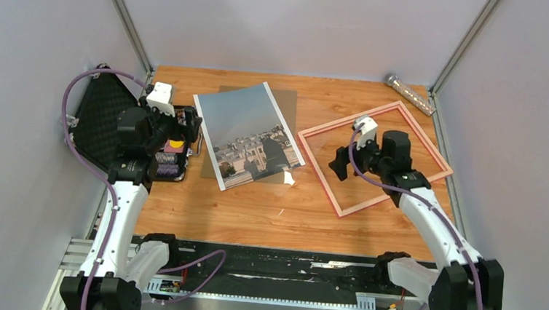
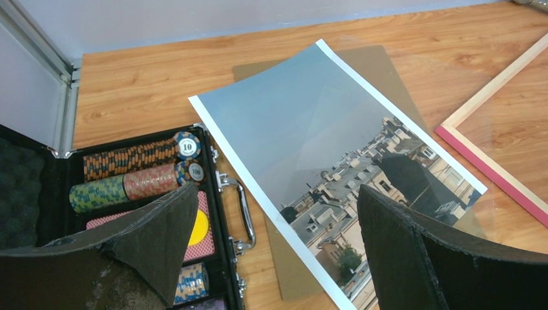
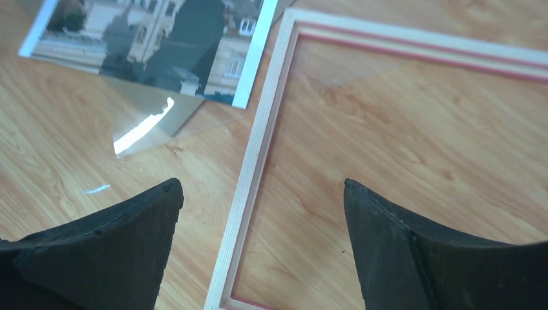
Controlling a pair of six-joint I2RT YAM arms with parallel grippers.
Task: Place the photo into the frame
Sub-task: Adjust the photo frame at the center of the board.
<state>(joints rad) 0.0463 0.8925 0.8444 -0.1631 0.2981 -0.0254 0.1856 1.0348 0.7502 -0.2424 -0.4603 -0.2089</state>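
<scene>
The photo [image 1: 247, 135] lies flat at the table's middle, sky end toward the back, over a brown backing board [image 1: 284, 101]. The pink frame [image 1: 347, 120] lies flat to its right, paler back edges up. My left gripper [image 1: 188, 127] hovers open over the photo's left edge [image 2: 323, 148], with nothing between its fingers. My right gripper [image 1: 340, 163] is open above the frame's near-left rail [image 3: 258, 155]. Its jaws are well above that rail without touching it. In the right wrist view the photo's lower corner [image 3: 161, 39] shows at top left.
An open black case [image 1: 103, 117] with poker chips [image 2: 129, 171] and cards stands at the left, close to the photo. A clear sheet [image 3: 155, 116] lies partly over the photo's near corner. A metal bar [image 1: 411, 94] rests at the back right corner.
</scene>
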